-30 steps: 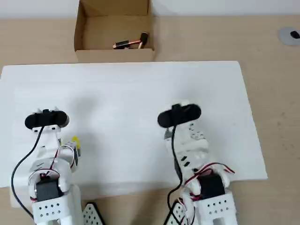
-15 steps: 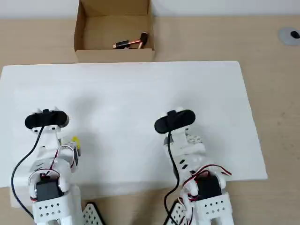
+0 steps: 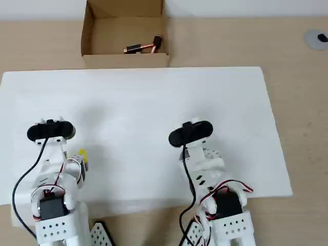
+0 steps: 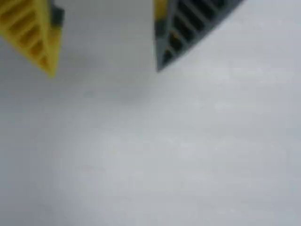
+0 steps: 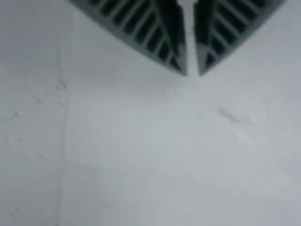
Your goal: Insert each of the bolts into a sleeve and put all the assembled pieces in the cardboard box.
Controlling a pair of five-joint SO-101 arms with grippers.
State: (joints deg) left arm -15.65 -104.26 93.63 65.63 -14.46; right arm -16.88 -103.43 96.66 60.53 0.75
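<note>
The cardboard box [image 3: 91,43] stands at the far edge of the table, beyond the white sheet. Inside it lie assembled bolt-and-sleeve pieces [image 3: 143,46], copper and dark. My left gripper [image 4: 106,70] hangs over bare white sheet, open, with a yellow finger [image 4: 35,35] and a dark finger [image 4: 188,28] set well apart and nothing between them. My right gripper [image 5: 190,73] is shut, its two dark fingers almost touching, holding nothing, just above the sheet. In the high view the two arms sit folded back at the near edge, the left arm [image 3: 51,169] and the right arm [image 3: 205,169].
A white sheet [image 3: 138,102] covers most of the wooden table [image 3: 297,92]. A small grey disc [image 3: 316,39] lies at the far right corner. The arms' bases [image 3: 225,225] stand at the near edge.
The right arm has drawn back toward its base and turned slightly left; its camera head sits nearer than before. The left arm has not moved.
</note>
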